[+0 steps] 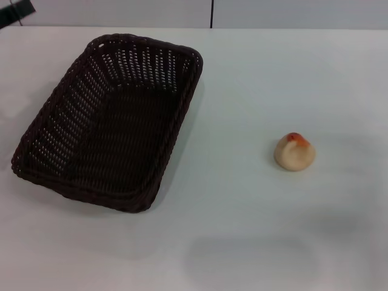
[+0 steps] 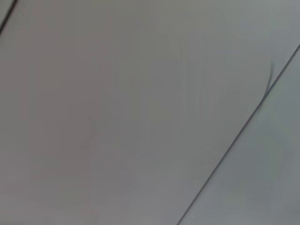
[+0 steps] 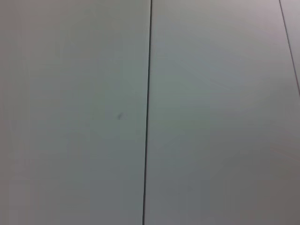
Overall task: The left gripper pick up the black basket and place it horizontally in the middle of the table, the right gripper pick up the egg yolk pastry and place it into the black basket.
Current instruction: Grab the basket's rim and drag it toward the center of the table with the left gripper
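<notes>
The black basket [image 1: 109, 121] lies on the left part of the white table [image 1: 242, 230] in the head view. It sits at a slant, with its long side running from near left to far right, and it holds nothing. The egg yolk pastry [image 1: 294, 152] stands alone on the right part of the table, a pale dome with an orange-red patch on top. It is well apart from the basket. Only the left gripper shows in the head view. Both wrist views show only plain pale surfaces crossed by thin dark seams.
The left gripper [image 1: 15, 13] pokes in at the far left corner, beyond the table's back edge. A pale wall with a vertical seam [image 1: 211, 13] runs behind the table. Bare tabletop lies between the basket and the pastry.
</notes>
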{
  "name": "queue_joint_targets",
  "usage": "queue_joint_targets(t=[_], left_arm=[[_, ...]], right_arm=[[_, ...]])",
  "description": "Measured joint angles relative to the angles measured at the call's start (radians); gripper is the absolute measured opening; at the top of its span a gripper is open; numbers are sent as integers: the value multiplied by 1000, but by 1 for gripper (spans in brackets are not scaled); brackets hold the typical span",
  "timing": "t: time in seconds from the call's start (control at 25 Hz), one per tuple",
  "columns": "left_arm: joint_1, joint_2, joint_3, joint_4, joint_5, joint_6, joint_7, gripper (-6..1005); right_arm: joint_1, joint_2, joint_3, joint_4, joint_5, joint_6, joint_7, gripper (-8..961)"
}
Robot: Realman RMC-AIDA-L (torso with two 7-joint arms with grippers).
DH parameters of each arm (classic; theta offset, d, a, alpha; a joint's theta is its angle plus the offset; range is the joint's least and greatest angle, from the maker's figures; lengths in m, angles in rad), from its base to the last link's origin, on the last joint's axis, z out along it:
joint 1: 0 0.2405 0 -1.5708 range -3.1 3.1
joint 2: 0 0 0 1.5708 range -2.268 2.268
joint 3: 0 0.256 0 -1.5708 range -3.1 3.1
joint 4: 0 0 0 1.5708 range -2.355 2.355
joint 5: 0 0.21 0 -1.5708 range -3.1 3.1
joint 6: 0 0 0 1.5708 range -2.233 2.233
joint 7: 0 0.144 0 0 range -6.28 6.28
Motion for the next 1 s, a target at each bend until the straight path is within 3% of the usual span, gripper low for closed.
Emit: queue_joint_targets(t=[0.04, 0.08, 0.12, 0.28, 0.48, 0.68, 1.0], left_arm=[[0, 0, 0, 0, 0, 0, 0, 591], [-16, -7, 8, -69, 116, -2, -85, 591], [-16, -7, 8, -69, 116, -2, -85, 591], [-64, -25, 23, -183, 358, -19, -238, 590], [-135, -27, 147, -269, 678, -48, -421, 590], [-179, -28, 221, -276, 817, -79, -470, 590], [-200, -30, 254, -262, 872, -88, -475, 591]], right_arm=[[0, 0, 0, 0, 0, 0, 0, 452], [0, 0, 0, 1, 0, 0, 0, 453], [0, 0, 0, 1, 0, 0, 0, 453], [0, 0, 2, 1, 0, 0, 0, 455], [0, 0, 6, 2, 0, 1, 0, 457], [0, 0, 8, 2, 0, 3, 0, 459], [1, 0, 3, 1, 13, 3, 0, 462]])
